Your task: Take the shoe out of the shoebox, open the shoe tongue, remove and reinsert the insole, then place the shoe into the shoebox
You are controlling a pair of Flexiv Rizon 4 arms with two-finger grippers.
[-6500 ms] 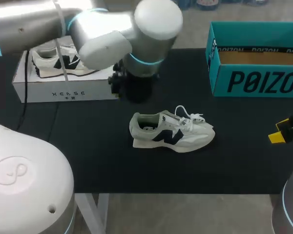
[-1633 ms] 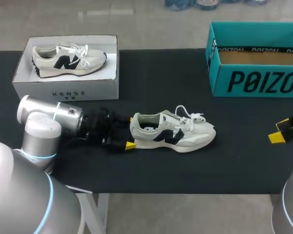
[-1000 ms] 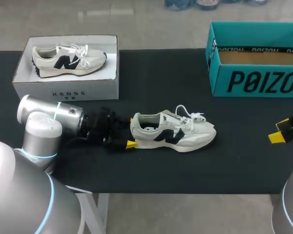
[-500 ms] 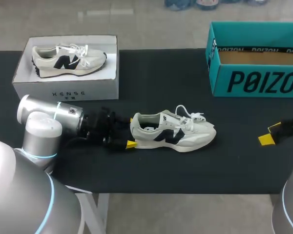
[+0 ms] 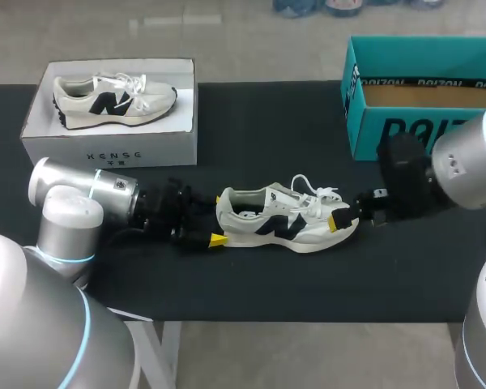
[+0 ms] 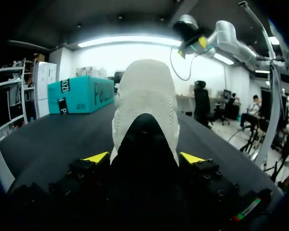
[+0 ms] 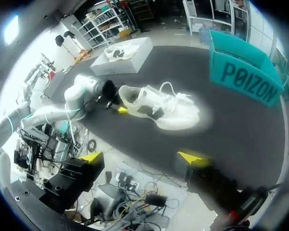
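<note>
A shoe [image 5: 287, 220] lies on its sole in the middle of the black table [image 5: 267, 130]. It is out of any box. It is pale with a dark mark on its side, and its white laces [image 5: 312, 194] are loose on top. The heel points to the robot's left and the toe to its right.

The left gripper [image 5: 217, 219] is low on the table, right at the heel. One yellow finger is on each side of the heel. In the left wrist camera the shoe [image 6: 145, 108] fills the space between the two yellow tips of the gripper [image 6: 144, 157]. Both fingers seem to press on the heel, so I think it is holding the shoe.

The right gripper [image 5: 344, 219] comes in from the right, near the toe. In its own camera the fingers of the gripper [image 7: 142, 158] are wide apart with nothing between them. The shoe [image 7: 159, 108] is well ahead of them.

The teal shoebox [image 5: 373, 130] stands open at the far right of the table, well apart from the shoe. It also shows in both wrist cameras [image 6: 82, 94] [image 7: 245, 77].

At the far left stands a white box [image 5: 113, 150] with a second shoe [image 5: 113, 97] in it.
</note>
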